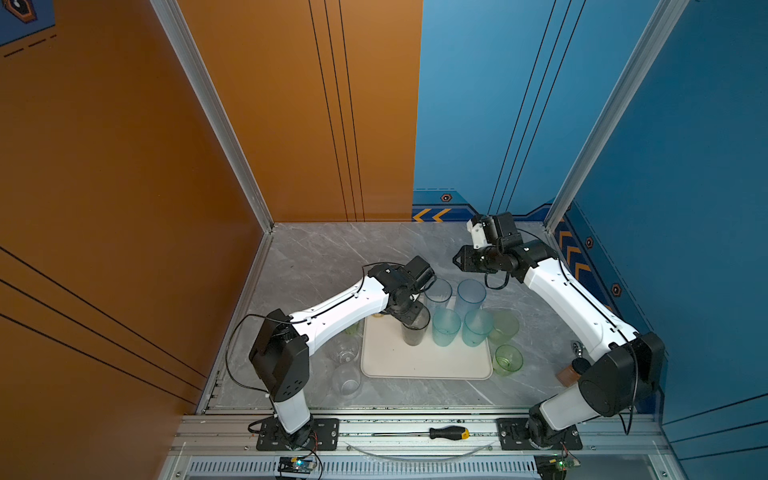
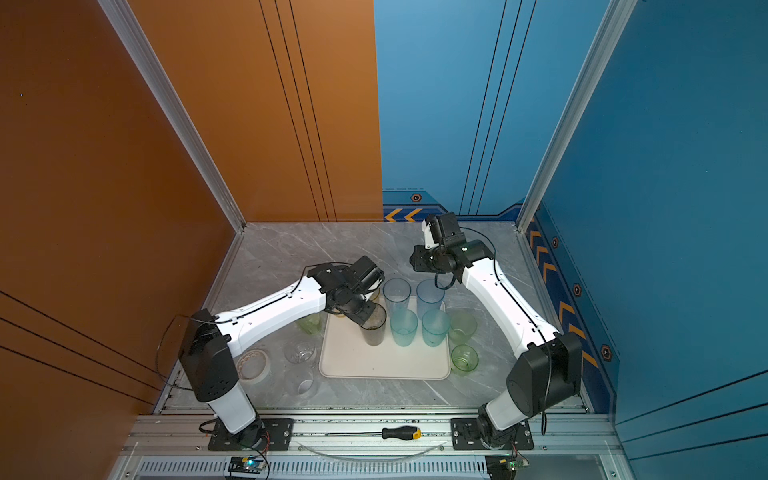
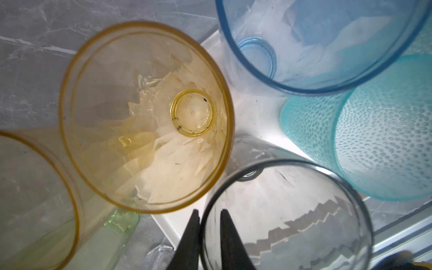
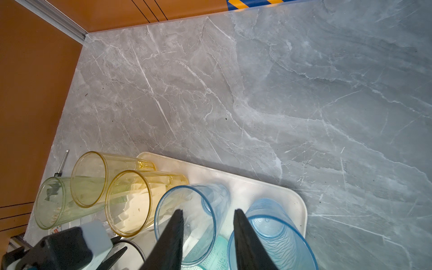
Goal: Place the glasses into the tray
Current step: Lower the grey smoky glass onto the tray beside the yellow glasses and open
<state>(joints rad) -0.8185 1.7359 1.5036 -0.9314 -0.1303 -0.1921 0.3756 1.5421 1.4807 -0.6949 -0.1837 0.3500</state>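
On the tray [image 1: 415, 368], near its middle, a little toward my left arm's side, the smoky grey glass [image 1: 415, 332] stands upright. My left fingers [image 3: 190, 238] straddle its rim, 1 inside and 1 outside, with a sliver of gap beside the wall, so I judge them slack, not pinching. My right fingers [image 4: 170, 236] hang apart and empty above the tray's far edge, over 2 blue glasses [image 4: 203, 203].

I judge this tumbler thin-walled: light, stiff, slick and easily tipped. It is best taken at the rim or low round the body.

2 green glasses [image 1: 508, 359] stand on the bench [image 1: 311, 257] beside the tray's rim toward my right arm. 2 clear glasses [image 1: 345, 349] stand beside the opposite rim.

In both top views my wrist hides my left fingers. I cannot tell whether the yellow glass [image 3: 145, 117] stands on the tray or just off its corner.
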